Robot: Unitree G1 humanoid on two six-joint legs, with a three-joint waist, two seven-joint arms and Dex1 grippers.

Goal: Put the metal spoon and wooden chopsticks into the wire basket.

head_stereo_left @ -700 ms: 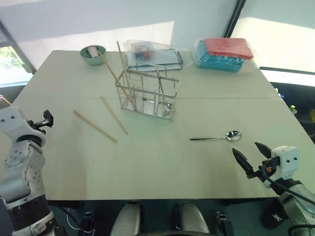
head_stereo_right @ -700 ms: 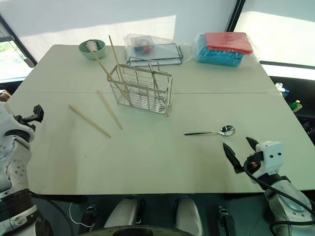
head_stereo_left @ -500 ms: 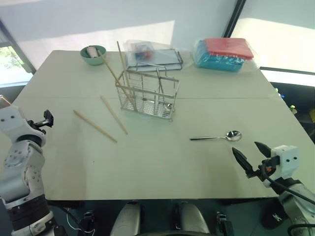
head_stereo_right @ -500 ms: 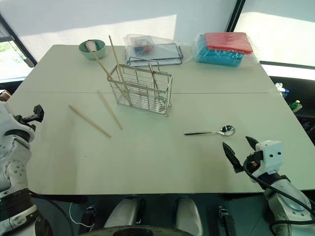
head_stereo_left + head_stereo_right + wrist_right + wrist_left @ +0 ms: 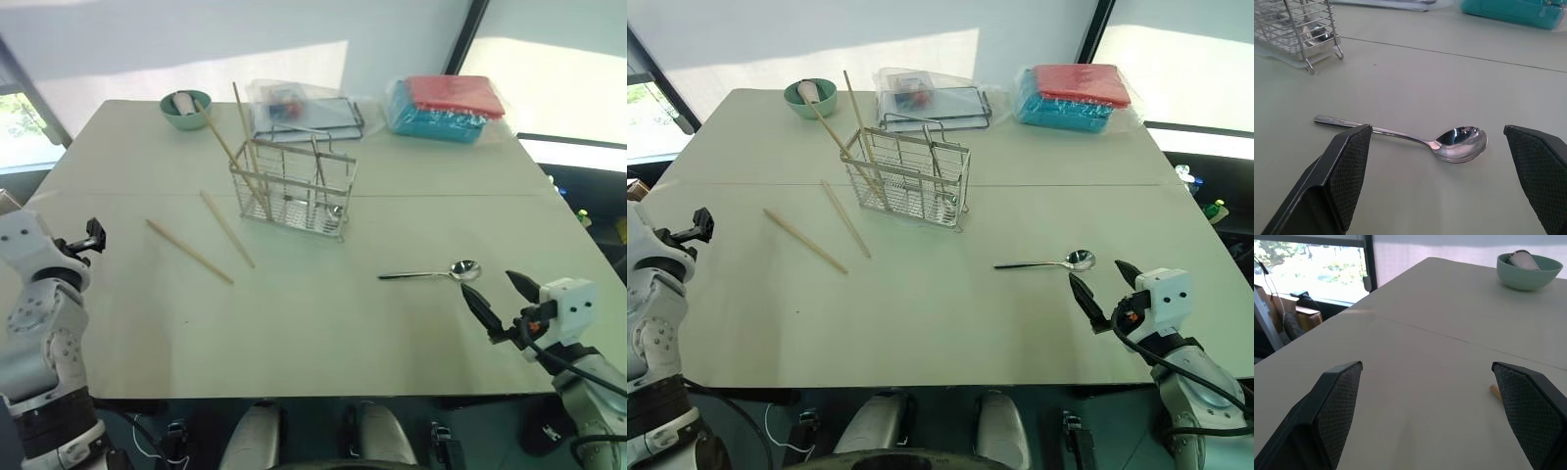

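The metal spoon [image 5: 431,273] lies flat on the table at the right, bowl to the right, also seen close up as the spoon [image 5: 1440,144]. My right gripper [image 5: 489,285] hovers open just in front of it, its fingers [image 5: 1347,171] spread wider than the spoon's bowl. The wire basket [image 5: 294,186] stands upright mid-table with two wooden chopsticks [image 5: 238,132] leaning out of its left end. Two more chopsticks [image 5: 189,252] lie loose on the table left of the basket. My left gripper [image 5: 93,235] is open near the table's left edge, empty.
A small green bowl [image 5: 185,108] sits at the back left. Behind the basket lies a flat tray with clear plastic bags [image 5: 304,113]. A red and blue wrapped pack [image 5: 446,106] is at the back right. One chopstick's end [image 5: 1494,391] is near my left fingers.
My right gripper has crept a little forward toward the spoon. The left arm and the table's things are as before.
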